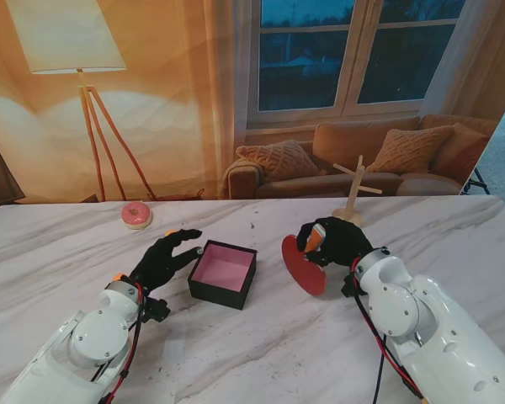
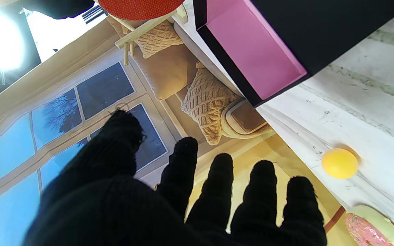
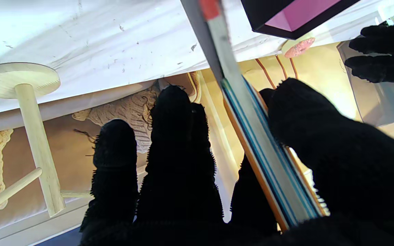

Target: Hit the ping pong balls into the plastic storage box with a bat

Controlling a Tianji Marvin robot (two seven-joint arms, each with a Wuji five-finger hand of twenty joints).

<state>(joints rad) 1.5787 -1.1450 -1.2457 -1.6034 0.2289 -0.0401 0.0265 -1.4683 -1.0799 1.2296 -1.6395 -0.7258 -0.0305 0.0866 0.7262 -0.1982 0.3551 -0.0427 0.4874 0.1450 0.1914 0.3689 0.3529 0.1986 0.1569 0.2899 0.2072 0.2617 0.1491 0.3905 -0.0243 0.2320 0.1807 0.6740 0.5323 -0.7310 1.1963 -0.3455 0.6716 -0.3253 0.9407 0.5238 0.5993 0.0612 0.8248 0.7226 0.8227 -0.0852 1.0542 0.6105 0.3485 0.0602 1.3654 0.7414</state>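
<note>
I am gripping the bat (image 1: 305, 268) by its handle in my right hand (image 1: 332, 240), red blade hanging just right of the storage box (image 1: 223, 274). My left hand (image 1: 162, 261) is hovering spread, holding nothing. The ping pong ball (image 2: 339, 163), light and skittish, is sitting on the tabletop (image 1: 261, 345) beyond those fingers, wanting only a soft tap.

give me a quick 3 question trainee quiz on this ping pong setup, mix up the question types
1. True or false: the right robot hand holds the red bat.
2. Multiple choice: the inside of the black storage box is A) blue, B) pink, C) green.
3. Short answer: in the stand's view, on which side of the storage box does the pink donut lie?

Key
1. True; the fingers are closed on the handle.
2. B.
3. The robot's left, farther from me. In the left wrist view an orange ball lies on the marble table near it, and the left robot hand is open.
</note>
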